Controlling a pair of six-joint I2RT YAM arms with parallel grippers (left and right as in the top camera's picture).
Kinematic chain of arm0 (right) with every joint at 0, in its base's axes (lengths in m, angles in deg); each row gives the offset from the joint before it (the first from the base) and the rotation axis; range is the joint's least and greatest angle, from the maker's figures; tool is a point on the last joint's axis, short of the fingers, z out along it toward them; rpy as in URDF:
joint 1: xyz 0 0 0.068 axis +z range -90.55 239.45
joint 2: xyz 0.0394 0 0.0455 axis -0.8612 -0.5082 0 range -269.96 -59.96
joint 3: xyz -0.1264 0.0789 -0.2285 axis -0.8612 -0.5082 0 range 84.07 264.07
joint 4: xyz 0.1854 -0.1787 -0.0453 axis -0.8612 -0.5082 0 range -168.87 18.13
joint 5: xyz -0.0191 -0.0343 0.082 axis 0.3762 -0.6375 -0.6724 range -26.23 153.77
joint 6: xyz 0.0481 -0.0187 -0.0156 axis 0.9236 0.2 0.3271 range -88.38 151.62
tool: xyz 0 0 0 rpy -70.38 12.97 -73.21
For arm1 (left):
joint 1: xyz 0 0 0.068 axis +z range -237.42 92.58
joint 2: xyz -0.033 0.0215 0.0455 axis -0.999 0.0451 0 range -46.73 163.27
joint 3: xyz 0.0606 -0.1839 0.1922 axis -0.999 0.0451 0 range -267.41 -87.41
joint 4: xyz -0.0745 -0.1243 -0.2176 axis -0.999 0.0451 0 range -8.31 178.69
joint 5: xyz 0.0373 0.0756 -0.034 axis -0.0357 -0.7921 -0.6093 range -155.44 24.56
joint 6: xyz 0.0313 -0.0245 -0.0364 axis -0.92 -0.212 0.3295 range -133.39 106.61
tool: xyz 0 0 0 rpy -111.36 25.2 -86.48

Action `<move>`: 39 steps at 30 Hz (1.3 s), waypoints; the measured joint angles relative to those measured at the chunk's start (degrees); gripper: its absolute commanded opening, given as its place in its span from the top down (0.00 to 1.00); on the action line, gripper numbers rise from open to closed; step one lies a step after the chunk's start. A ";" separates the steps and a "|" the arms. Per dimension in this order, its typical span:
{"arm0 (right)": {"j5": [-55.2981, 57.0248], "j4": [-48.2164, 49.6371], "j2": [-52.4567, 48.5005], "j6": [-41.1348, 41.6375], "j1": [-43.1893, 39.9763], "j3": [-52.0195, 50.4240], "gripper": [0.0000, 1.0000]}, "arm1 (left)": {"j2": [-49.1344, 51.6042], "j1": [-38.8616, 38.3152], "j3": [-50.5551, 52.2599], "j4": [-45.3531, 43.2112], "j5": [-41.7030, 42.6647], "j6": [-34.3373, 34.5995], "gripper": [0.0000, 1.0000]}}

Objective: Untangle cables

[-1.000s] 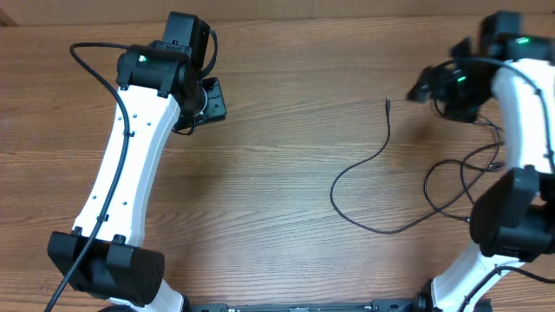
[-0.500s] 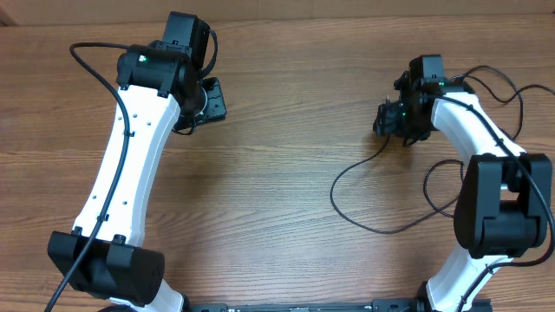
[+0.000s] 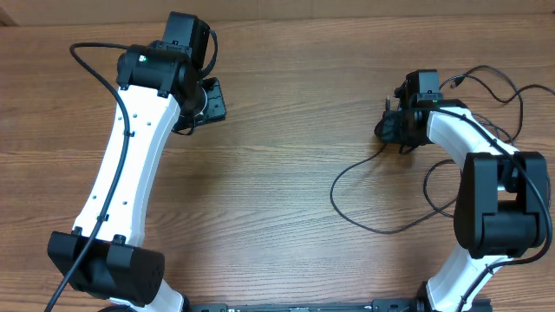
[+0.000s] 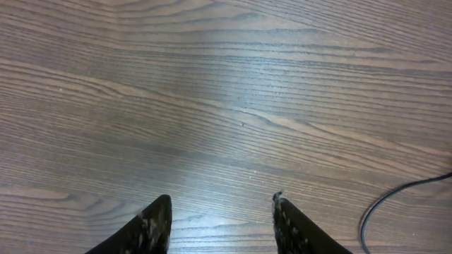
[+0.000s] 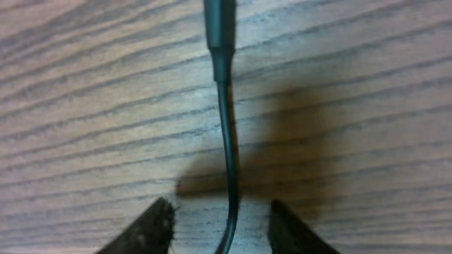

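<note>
A thin black cable (image 3: 333, 195) lies in a long loose loop on the right half of the wooden table. My right gripper (image 3: 392, 128) is low over its upper end. In the right wrist view the cable (image 5: 227, 141) runs between my open right fingers (image 5: 222, 208) without touching them, its plug (image 5: 220, 21) pointing away. More thin cable loops (image 3: 429, 186) lie under the right arm, and another strand with a plug (image 3: 447, 85) lies behind it. My left gripper (image 3: 208, 100) is open and empty at the far left, over bare wood (image 4: 222, 204).
A curved piece of black cord (image 4: 381, 204) shows at the lower right edge of the left wrist view. The wooden table (image 3: 277, 173) has bare room between the two arms. The right arm's forearm hangs over part of the cable loops.
My right arm has swung left from the far right edge and come down over the cable's plug end. The left arm has not moved.
</note>
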 measured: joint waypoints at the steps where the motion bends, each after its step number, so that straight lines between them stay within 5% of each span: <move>1: 0.04 0.13 0.00 0.13 0.02 -0.24 0.65 | 0.00 0.00 0.00 0.00 0.00 0.00 0.53; 7: 0.17 1.16 0.22 2.80 0.02 -1.55 0.79 | 0.00 0.00 0.00 0.02 0.00 0.00 0.53; 10: 0.24 1.55 0.39 3.76 -0.02 -2.01 0.96 | 0.00 0.00 0.00 0.00 0.00 0.00 0.53; 17: 0.22 0.59 0.44 6.03 -0.11 -2.14 0.96 | 0.00 0.00 0.00 0.02 0.00 0.00 0.53; 22: 0.15 -8.90 0.44 6.47 -1.77 1.22 0.96 | 0.00 0.00 0.00 -0.04 -0.02 0.02 0.53; 33: 5.84 -31.12 3.32 4.31 -18.45 37.57 0.96 | 0.00 0.00 0.00 -0.15 0.59 0.02 0.53; 36: 6.47 -32.04 5.07 3.69 -22.82 41.07 0.88 | 0.00 0.00 0.00 -0.20 0.68 0.02 0.53; 39: 5.57 -33.59 5.46 3.19 -25.44 41.29 0.62 | 0.00 0.00 0.00 -0.31 0.68 0.04 0.53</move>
